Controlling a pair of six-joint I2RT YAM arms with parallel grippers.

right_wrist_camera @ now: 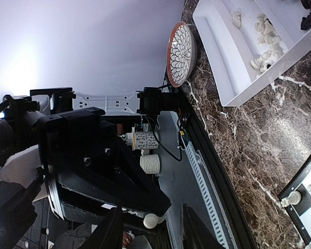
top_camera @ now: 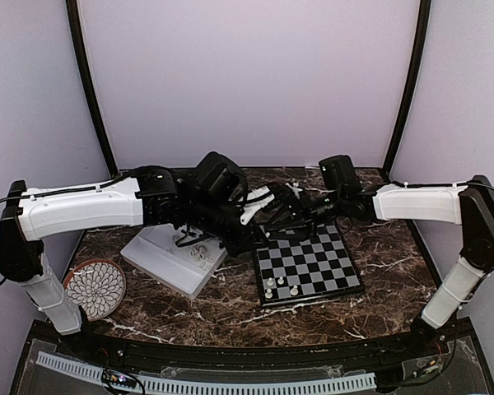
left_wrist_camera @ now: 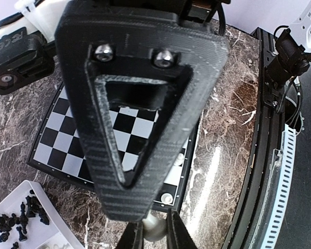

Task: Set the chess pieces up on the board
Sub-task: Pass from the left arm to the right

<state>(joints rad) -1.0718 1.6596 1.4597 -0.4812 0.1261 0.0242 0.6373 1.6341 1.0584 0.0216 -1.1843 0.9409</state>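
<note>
The left gripper (left_wrist_camera: 155, 222) held a white piece (left_wrist_camera: 154, 229). Its fingers (left_wrist_camera: 173, 231) were narrow, pinching the piece from both sides. Only a rounded pale end showed between them (so which way its long axis ran could not be told).

The right gripper (right_wrist_camera: 153, 231) faced it tip to tip. Its fingers (right_wrist_camera: 114, 231) were moderately apart, one on each side of the same piece, with a gap on either side.

Beneath both sets of fingertips the board (left_wrist_camera: 67, 150) lay flat on the table. Just past the left fingertips and lower down, a few standing white pieces (left_wrist_camera: 167, 197) were upright on squares by the board's edge.

Off to one side of the left fingers, beyond the board's corner, a white tray (left_wrist_camera: 22, 188) held a heap of black pieces (left_wrist_camera: 15, 220) tumbled at all angles. Farther out past the tray sat a round patterned plate (right_wrist_camera: 181, 54).
</note>
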